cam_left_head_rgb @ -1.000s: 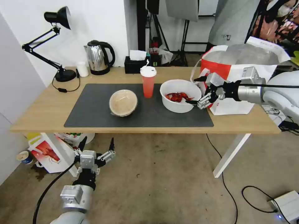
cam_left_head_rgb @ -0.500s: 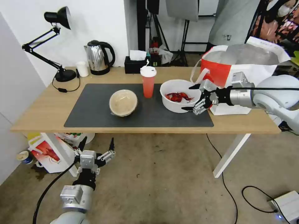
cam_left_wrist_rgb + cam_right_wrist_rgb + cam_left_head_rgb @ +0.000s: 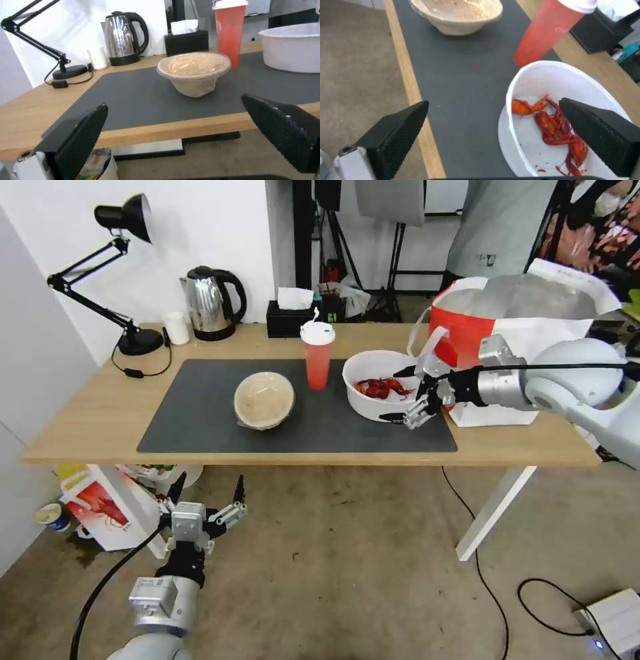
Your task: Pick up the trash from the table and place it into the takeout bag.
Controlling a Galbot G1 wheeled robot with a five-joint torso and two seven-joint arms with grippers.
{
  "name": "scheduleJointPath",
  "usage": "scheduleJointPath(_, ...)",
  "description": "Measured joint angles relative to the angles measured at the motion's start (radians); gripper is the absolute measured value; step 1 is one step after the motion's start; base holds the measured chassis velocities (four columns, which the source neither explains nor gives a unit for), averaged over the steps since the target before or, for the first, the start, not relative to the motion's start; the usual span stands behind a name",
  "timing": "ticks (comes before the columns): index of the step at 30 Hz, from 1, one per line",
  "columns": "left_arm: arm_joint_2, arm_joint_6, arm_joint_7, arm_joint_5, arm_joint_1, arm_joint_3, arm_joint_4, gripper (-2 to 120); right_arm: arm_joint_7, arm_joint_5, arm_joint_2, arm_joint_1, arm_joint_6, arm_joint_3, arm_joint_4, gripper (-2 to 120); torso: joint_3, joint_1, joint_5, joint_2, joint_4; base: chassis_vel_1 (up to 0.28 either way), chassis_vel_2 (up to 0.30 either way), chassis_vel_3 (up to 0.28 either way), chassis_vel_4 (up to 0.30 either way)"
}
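The right gripper (image 3: pixel 399 395) spreads wide across the near rim of the white bowl (image 3: pixel 373 407) on the table (image 3: pixel 87 427), one finger above the crayfish shells (image 3: pixel 560 130). The takeout bag (image 3: pixel 527 327) stands partly hidden behind its arm. The left gripper (image 3: pixel 208 491) hangs wide open below the table edge.

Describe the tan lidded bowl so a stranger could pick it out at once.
On the light-wood table lies a dark grey mat. Near the mat's middle, on the robot's left of the tall red drink cup, sits the tan lidded bowl. Unlike the open white bowl of crayfish shells beyond the cup, it is tan and sealed with a clear lid.
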Motion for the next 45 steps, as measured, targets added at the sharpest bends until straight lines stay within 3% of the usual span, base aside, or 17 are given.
scheduleJointPath(14, 0.0, 0.0, 0.0, 0.0, 0.0, 0.0, 0.0, 100, -0.032, -0.031, 0.048, 0.087, 0.01, -0.084, -0.105, 100, 0.0, 0.0, -0.0002, 0.0, -0.0001, 0.0, 0.0, 0.0, 0.0)
scheduleJointPath(45, 0.0, 0.0, 0.0, 0.0, 0.0, 0.0, 0.0, 100, -0.075, -0.037, 0.167, 0.096, 0.007, -0.161, -0.25, 100, 0.0, 0.0, -0.0002, 0.0, -0.0001, 0.0, 0.0, 0.0, 0.0)
